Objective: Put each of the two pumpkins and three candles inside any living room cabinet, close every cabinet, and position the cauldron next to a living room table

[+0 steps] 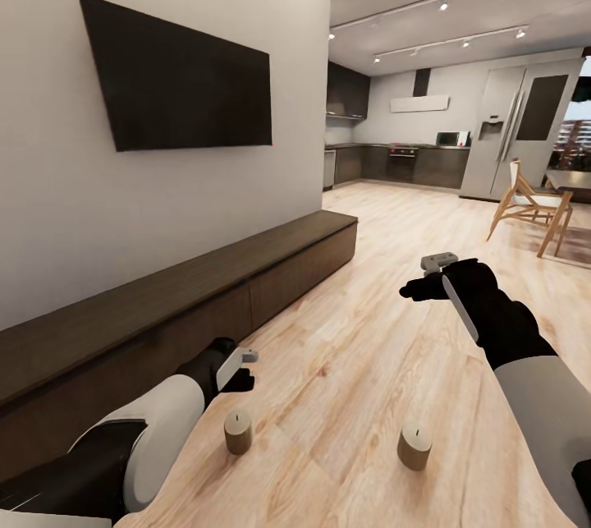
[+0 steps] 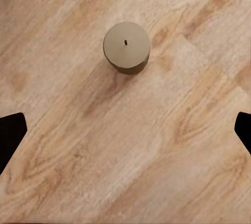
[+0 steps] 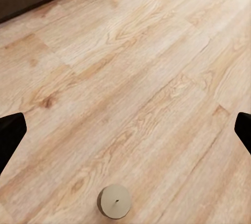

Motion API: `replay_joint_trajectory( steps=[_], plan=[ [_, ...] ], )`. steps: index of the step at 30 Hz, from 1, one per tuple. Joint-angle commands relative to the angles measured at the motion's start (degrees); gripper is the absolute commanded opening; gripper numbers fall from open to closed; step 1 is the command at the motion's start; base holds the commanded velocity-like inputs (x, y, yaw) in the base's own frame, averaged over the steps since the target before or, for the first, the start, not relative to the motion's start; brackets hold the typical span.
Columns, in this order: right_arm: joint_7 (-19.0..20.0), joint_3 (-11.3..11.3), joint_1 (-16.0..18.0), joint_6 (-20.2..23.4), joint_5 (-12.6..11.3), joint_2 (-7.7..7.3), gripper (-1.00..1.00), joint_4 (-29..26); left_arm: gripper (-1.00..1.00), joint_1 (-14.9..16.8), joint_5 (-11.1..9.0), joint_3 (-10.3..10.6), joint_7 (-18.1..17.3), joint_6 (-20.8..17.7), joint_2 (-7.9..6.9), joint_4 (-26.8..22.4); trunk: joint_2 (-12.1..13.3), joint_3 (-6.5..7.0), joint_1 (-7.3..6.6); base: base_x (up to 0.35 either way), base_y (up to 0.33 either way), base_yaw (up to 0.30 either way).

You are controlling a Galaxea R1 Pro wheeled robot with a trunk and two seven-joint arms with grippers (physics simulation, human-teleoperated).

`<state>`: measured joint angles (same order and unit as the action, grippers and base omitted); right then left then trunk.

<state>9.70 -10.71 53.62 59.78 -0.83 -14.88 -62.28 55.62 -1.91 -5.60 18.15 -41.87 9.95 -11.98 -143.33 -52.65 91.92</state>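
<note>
Hovering left hand [image 1: 246, 368] open, empty, above upright candle [image 1: 238, 430] on floor; right hand [image 1: 433, 277] open, farther from other candle [image 1: 414, 446].

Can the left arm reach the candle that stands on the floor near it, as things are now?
Probably yes: the left gripper hangs open above the candle and nothing lies between them.

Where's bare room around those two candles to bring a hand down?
Bare wooden floor lies between the left candle and the right candle, and ahead toward the kitchen. It is tighter by the left candle: the left gripper hangs just above it and the cabinet borders that side.
</note>
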Motion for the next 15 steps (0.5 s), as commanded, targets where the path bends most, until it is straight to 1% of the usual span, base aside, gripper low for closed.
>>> replay_joint_trajectory(
  steps=[1, 5, 7, 11, 13, 15],
  plan=[
    [0.03, -0.12, 0.06, 0.22, -0.05, -0.06, 1.00, -0.04, 1.00, 0.02, -0.25, -0.47, 0.91, -0.12, 0.05, -0.03, -0.03, -0.06, -0.01, 0.011, 0.000, 0.000],
    [0.02, -0.15, 0.06, 0.22, -0.05, -0.06, 1.00, -0.06, 1.00, 0.02, -0.27, -0.53, 1.50, -0.07, 0.05, 0.40, -0.03, -0.06, -0.01, 0.038, 0.000, 0.000],
    [-0.01, -0.17, 0.07, 0.22, -0.05, -0.06, 1.00, -0.06, 1.00, 0.02, -0.30, -0.54, 1.66, -0.06, 0.05, 0.78, -0.03, -0.06, -0.01, 0.186, 0.000, 0.000],
    [-0.01, -0.14, 0.06, 0.22, -0.05, -0.07, 1.00, -0.07, 1.00, 0.02, -0.47, -0.55, 1.81, -0.05, 0.05, 1.13, -0.03, -0.06, -0.01, 0.277, 0.000, 0.000],
    [-0.01, -0.16, 0.05, 0.22, -0.04, -0.07, 1.00, -0.10, 1.00, 0.02, -0.87, -0.55, 1.75, -0.05, 0.05, 1.19, -0.03, -0.06, -0.01, 0.220, 0.000, 0.000],
    [0.00, -0.18, 0.04, 0.22, 0.00, -0.07, 1.00, -0.11, 1.00, 0.02, -1.74, -0.59, 1.57, -0.10, 0.05, 1.22, -0.03, -0.06, -0.01, 0.113, 0.000, 0.000]
  ],
)
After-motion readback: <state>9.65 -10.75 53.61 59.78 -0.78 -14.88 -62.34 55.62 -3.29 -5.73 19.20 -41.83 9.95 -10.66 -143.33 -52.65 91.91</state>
